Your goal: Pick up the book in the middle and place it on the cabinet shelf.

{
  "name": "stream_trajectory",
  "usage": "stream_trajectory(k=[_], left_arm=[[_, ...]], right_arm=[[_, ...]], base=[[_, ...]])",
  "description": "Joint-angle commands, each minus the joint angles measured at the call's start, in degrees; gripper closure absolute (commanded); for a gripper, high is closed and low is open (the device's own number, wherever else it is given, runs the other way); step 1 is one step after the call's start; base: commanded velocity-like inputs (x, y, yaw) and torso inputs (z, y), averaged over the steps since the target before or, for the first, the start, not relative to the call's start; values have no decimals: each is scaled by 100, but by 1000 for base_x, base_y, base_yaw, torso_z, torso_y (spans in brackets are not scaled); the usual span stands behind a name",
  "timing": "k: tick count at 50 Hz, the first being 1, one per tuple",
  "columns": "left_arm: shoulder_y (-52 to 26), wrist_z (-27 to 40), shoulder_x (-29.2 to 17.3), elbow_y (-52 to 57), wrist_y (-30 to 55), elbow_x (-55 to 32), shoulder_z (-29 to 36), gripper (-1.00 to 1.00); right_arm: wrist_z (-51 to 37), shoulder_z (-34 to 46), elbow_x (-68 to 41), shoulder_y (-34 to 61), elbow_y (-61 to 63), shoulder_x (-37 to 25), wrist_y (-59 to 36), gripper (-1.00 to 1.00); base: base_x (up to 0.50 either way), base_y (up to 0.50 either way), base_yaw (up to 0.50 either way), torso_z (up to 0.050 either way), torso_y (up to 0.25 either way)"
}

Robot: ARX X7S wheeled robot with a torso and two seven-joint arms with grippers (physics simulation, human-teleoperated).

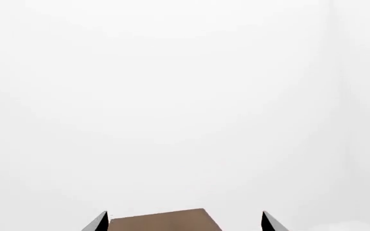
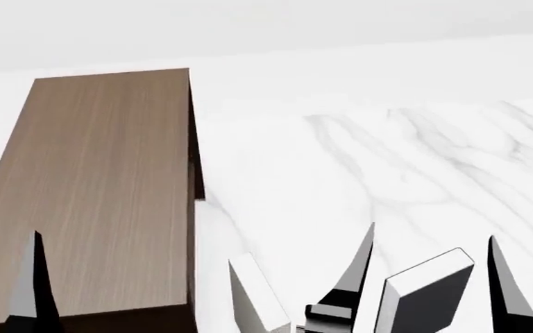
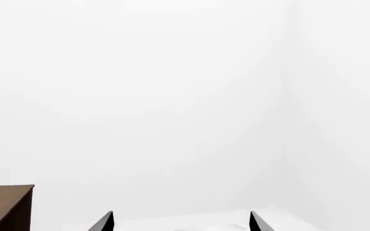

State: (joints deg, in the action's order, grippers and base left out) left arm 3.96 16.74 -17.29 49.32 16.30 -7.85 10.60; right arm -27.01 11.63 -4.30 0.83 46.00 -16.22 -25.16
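Between the spread, empty fingers of the right end effector [image 2: 430,277] stands the book [image 2: 426,291], tilted and untouched, likely rigid and fairly heavy, so best pinched across its flat covers, while the left end effector [image 1: 183,222] hangs open over the cabinet shelf [image 2: 91,187].

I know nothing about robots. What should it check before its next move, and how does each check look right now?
1. Sight of the grey book: ok, it is tilted and sits between the right gripper fingers in the head view.
2. Right fingers spread: ok.
3. Hold on the grey book: not yet.
4. Room on the cabinet shelf: ok where visible.
5. Clearance from the pale book: cannot tell.
6. The left gripper is empty: ok.
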Motion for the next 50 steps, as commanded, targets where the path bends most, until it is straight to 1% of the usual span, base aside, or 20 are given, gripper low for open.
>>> stream_trajectory(k=[1,21,26,27,28,33,34,37,38,39,40,41,42,45,46,47,48,49,50], left_arm=[[-30,36,-74,24,115,62,102,-100],[-31,134,-94,34,42,-82,34,-100],[-56,185,-83,107,189,-171,15,-100],[-45,201,-50,119,181,-273,-39,-100],[-68,262,-41,153,397,-315,-60,-100],[-68,292,25,53,488,-525,-104,-100],[-58,290,27,32,472,-532,-94,-100],[-89,303,18,49,521,-574,-96,-100],[-116,335,1,58,613,-543,-82,-100],[-118,356,6,42,626,-551,-100,-100],[-108,347,16,22,596,-613,-136,-100],[-102,352,9,7,595,-612,-137,-100],[-83,359,11,-4,574,-620,-148,-100],[-96,398,10,-24,639,-636,-154,-100],[-96,387,20,-47,602,-668,-163,-100],[-97,393,18,-45,608,-674,-161,-100],[-96,395,17,-42,595,-675,-154,-100],[-96,400,18,-24,595,-673,-138,-100],[-97,400,17,-34,582,-668,-127,-100]], right_arm=[[-16,37,-32,15,-1,-37,-37,-100],[-62,73,-67,29,-61,-81,-2,-100],[-64,76,-109,38,-52,-80,-9,-100],[-46,39,-200,57,-58,-55,-35,-100],[-48,34,-209,79,-40,-56,-63,-100],[-114,-76,-300,160,303,-73,-397,-100],[-188,-143,-307,237,539,-76,-673,-100],[-159,-302,-613,468,719,23,-961,-100],[26,-521,-1279,825,757,254,-1213,-100],[30,-585,-1516,1090,789,325,-1502,-100],[7,-600,-1597,1286,748,370,-1658,-100],[-46,-581,-1711,1661,687,421,-2024,-100],[-197,-465,-1709,2284,527,471,-2593,-100],[-243,-548,-1895,3036,212,638,-3047,-100],[-192,-418,-1902,3684,-199,628,-3362,-100],[-126,-376,-1910,3854,-318,628,-3326,-100],[-60,-316,-1919,4193,-540,647,-3372,-100],[-43,-268,-1878,4676,-1017,699,-3492,-100],[16,-165,-1814,4835,-1207,652,-3418,-100]], base=[[0,0,0,42,-188],[0,0,0,42,-186],[0,0,0,34,-110],[0,0,0,0,0],[0,0,0,0,0],[0,0,0,0,0],[0,0,0,0,0],[0,0,0,0,0],[0,0,0,0,0],[0,0,0,0,0],[0,0,0,0,0],[0,0,0,0,0],[0,0,0,0,0],[0,0,0,0,0],[0,0,0,0,0],[0,0,0,0,0],[0,0,0,0,0],[0,0,0,0,0],[0,0,0,0,0]])
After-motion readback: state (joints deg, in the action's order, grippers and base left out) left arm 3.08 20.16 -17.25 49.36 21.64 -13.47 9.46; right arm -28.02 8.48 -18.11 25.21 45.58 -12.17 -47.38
